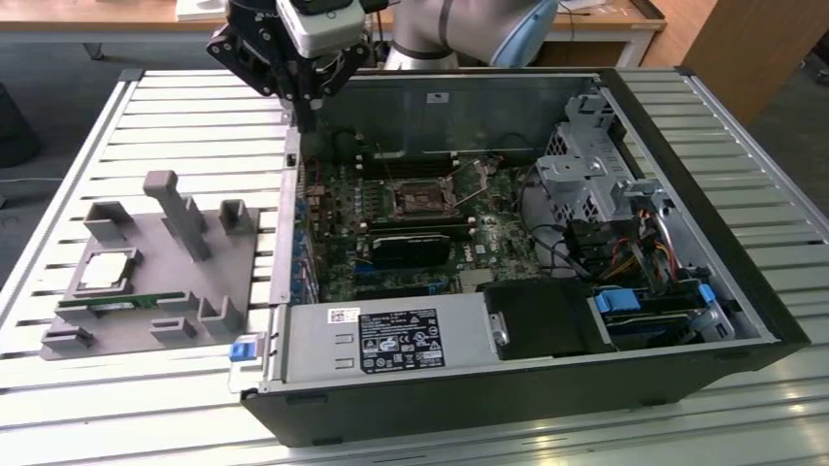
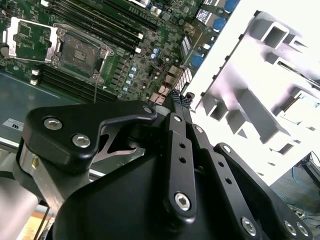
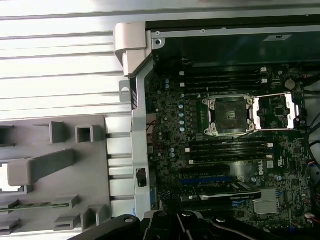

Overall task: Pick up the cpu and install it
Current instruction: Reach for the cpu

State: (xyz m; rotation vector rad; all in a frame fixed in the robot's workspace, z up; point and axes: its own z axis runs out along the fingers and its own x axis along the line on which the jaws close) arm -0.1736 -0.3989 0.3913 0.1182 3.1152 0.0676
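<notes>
In the exterior view the cpu (image 1: 108, 272) lies in the grey holder (image 1: 252, 267); the first wrist view bares the open socket (image 3: 229, 116). The end effector (image 1: 309, 121) hangs above the case wall (image 1: 287, 223), seemingly narrow and empty.

Outside the computer case (image 1: 518, 388), the table (image 1: 169, 126) is being lit evenly; the case's interior is being left dimmer. In the second wrist view, the grey holder (image 2: 250, 100) beside the case is being blown out to white, while the gripper (image 2: 176, 97) is being kept dark.

Slatted metal bench (image 1: 169, 126), pale grey. Wooden desk (image 1: 91, 21) beyond bench's far edge. Wooden cabinet (image 1: 745, 44) off bench's far corner, exterior view's right. Grey floor (image 1: 52, 83) beside bench.
</notes>
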